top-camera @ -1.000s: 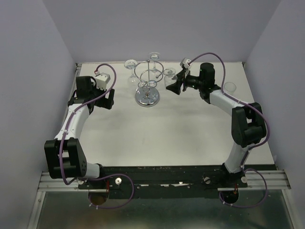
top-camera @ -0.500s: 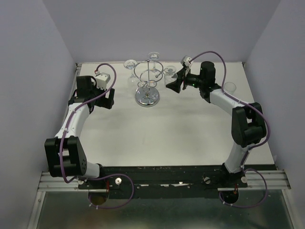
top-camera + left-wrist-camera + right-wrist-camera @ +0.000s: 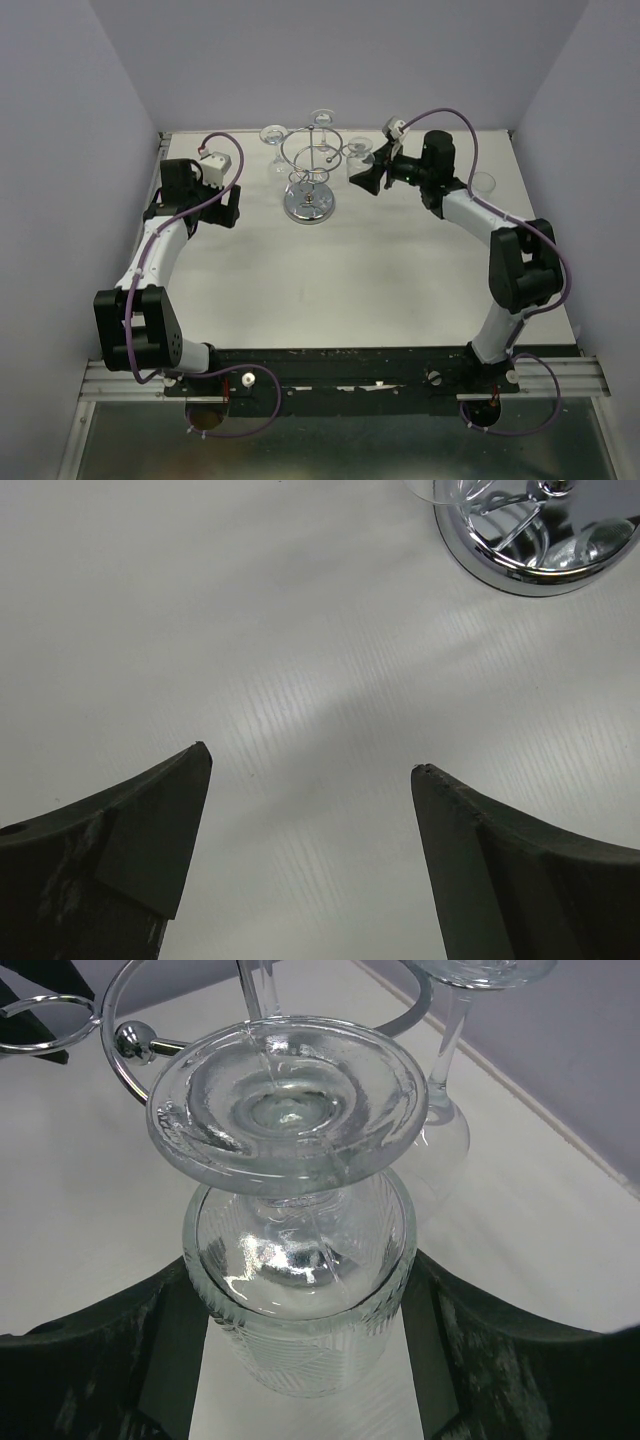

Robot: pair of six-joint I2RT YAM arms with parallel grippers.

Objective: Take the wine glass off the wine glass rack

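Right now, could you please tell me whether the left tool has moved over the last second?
No. In the top view the left tool keeps the same gap to the wine glass rack beside it.

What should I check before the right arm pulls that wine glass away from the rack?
1. Bowl of the wine glass between the right gripper jaws: ok.
2. Jaws pressing firmly on the bowl: cannot tell.
3. Its foot free of the wine glass rack ring: cannot tell.
4. Gap to the neighbouring glass behind: cannot tell.
5. Rack upright on the table: ok.
6. The left gripper open, away from the rack: ok.
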